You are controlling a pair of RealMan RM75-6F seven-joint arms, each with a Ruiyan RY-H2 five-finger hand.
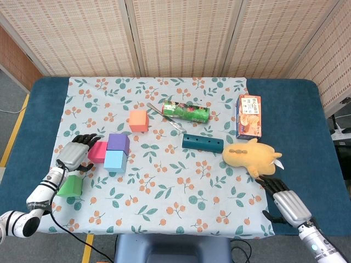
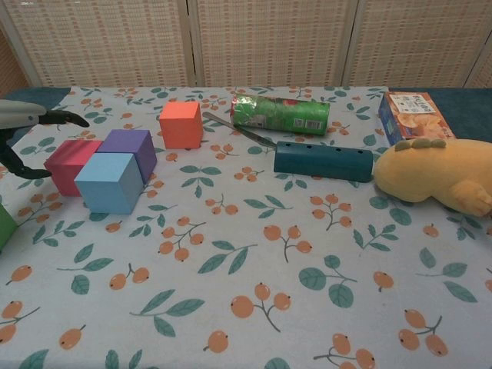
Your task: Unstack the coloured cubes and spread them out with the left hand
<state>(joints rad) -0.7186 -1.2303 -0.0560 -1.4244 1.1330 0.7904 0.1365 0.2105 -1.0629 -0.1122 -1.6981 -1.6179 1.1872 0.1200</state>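
A pink cube (image 1: 98, 152) (image 2: 71, 165), a purple cube (image 1: 118, 142) (image 2: 130, 148) and a light blue cube (image 1: 115, 161) (image 2: 109, 182) sit bunched together on the cloth, touching one another. An orange cube (image 1: 138, 120) (image 2: 181, 124) stands apart behind them. A green cube (image 1: 69, 186) (image 2: 4, 226) lies at the front left. My left hand (image 1: 75, 153) (image 2: 27, 127) hovers just left of the pink cube, fingers spread, holding nothing. My right hand (image 1: 289, 205) rests open at the front right corner, near a yellow plush.
A green crisp tube (image 1: 186, 112), a metal knife (image 1: 163, 116), a teal block with holes (image 1: 203, 143), an orange snack box (image 1: 249, 115) and a yellow plush toy (image 1: 252, 155) lie across the middle and right of the floral cloth (image 1: 181, 203).
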